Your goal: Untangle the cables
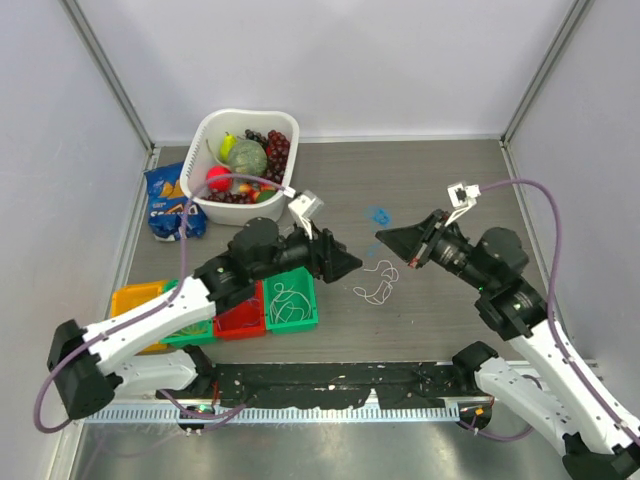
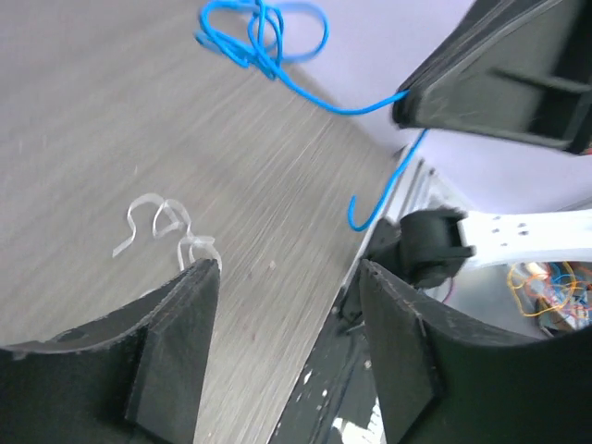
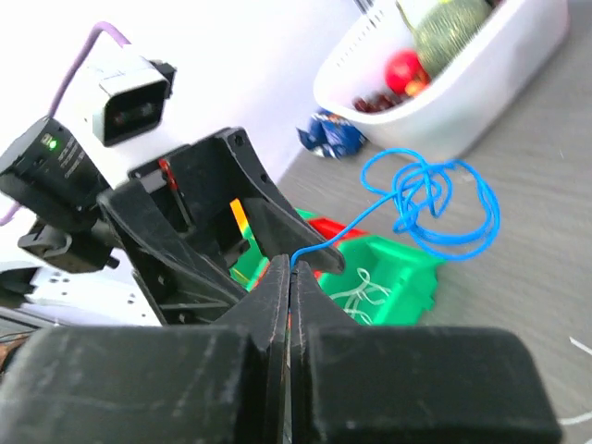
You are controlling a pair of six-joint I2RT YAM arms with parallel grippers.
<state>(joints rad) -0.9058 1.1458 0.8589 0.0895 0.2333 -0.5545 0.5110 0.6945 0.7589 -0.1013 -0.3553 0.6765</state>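
Note:
A thin blue cable [image 1: 378, 214] hangs in a loose tangle above the table; its coil also shows in the left wrist view [image 2: 264, 37] and in the right wrist view [image 3: 435, 199]. My right gripper [image 3: 289, 268] is shut on one end of the blue cable, held above the table [image 1: 381, 236]. A white cable [image 1: 378, 282] lies curled on the table just in front; it also shows in the left wrist view [image 2: 162, 222]. My left gripper [image 2: 289, 273] is open and empty, hovering beside the white cable [image 1: 353, 264], facing the right gripper.
A green bin [image 1: 300, 318] holding white cables, a red bin [image 1: 240, 322] and an orange bin [image 1: 135, 298] stand at the front left. A white basket [image 1: 250, 113] of fruit and a blue snack bag [image 1: 165, 200] are at the back left.

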